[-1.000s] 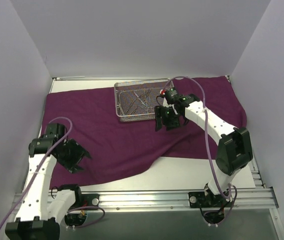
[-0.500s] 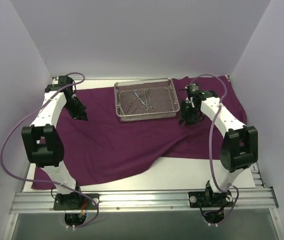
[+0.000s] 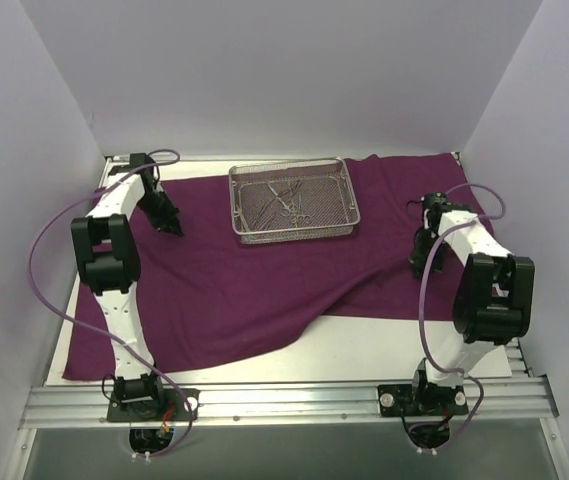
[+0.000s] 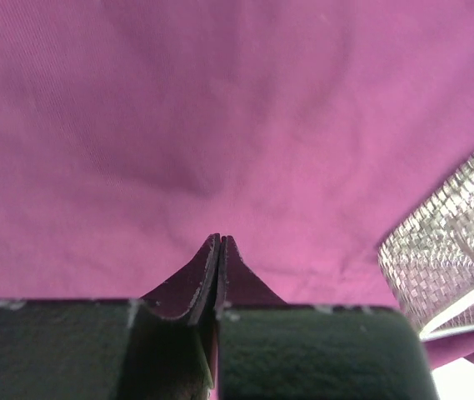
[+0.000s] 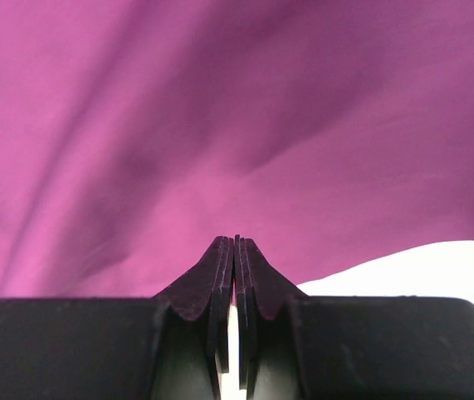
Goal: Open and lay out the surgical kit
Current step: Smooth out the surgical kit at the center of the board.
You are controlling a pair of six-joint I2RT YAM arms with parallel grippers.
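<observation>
The cloth (image 3: 244,290) lies opened across most of the table (image 3: 394,345). It reaches the far edge and both side edges, but its near hem runs crooked: it hangs low toward the near left corner and is drawn up in a ridge toward the right edge, leaving bare table at the near right. The tray (image 3: 294,236) sits on the cloth at the middle of the far edge, with the instruments (image 3: 286,200) piled inside it.

My left gripper (image 3: 176,230) is above the cloth near the far left corner, with its jaws pressed together and no fabric showing between them. My right gripper (image 3: 422,268) is low over the cloth by the right edge, right at its hem. Its jaws are also pressed together on nothing.

I judge the step to be flattening the wrap. To do that well, I would spread the right jaws, pinch the hem itself and draw it gently toward the near right corner. The left tips should pin the far left side so the tray does not slide.
</observation>
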